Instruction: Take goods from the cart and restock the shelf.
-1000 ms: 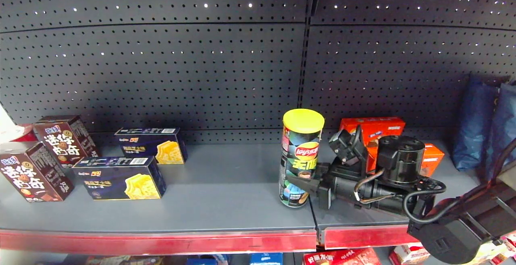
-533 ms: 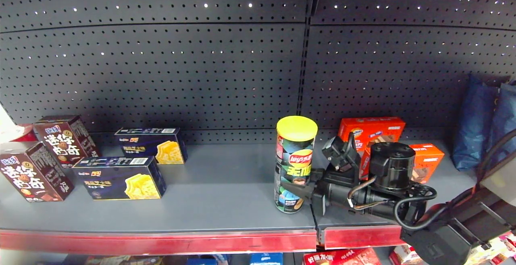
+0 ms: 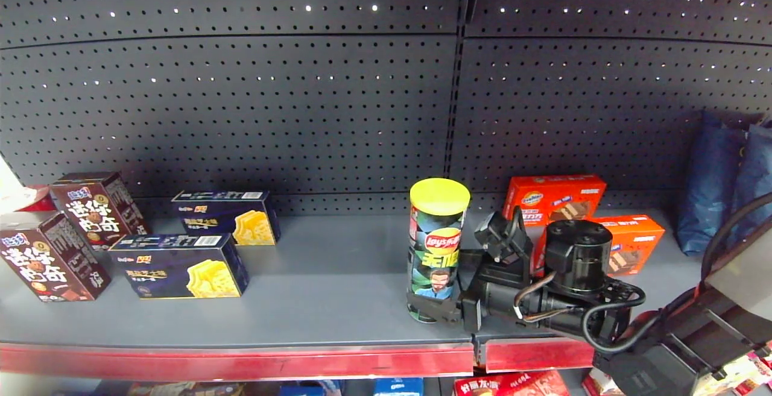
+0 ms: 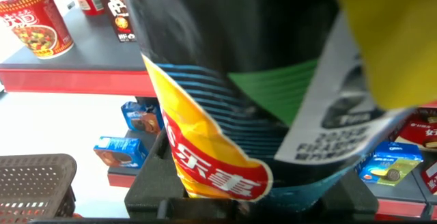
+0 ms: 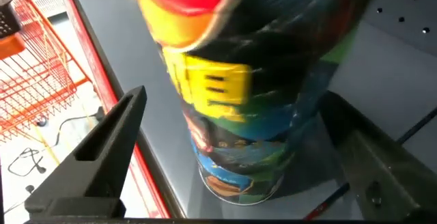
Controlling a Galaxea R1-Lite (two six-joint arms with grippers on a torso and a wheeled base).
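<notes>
The chip can (image 3: 438, 245) stands upright on the shelf (image 3: 325, 305). The right claw (image 3: 433, 308) is spread apart around its bottom. The left claw (image 4: 252, 198) squeezes a second can (image 4: 232, 80).

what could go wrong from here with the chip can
The chip can stands tall near the shelf front lip, with the right gripper jaws low around it. Pulling back crooked could clip and topple it forward, or knock it toward the orange boxes.

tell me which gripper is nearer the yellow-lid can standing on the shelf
Right. The right gripper straddles the base of the can, open; the left gripper holds a second can away from it.
</notes>
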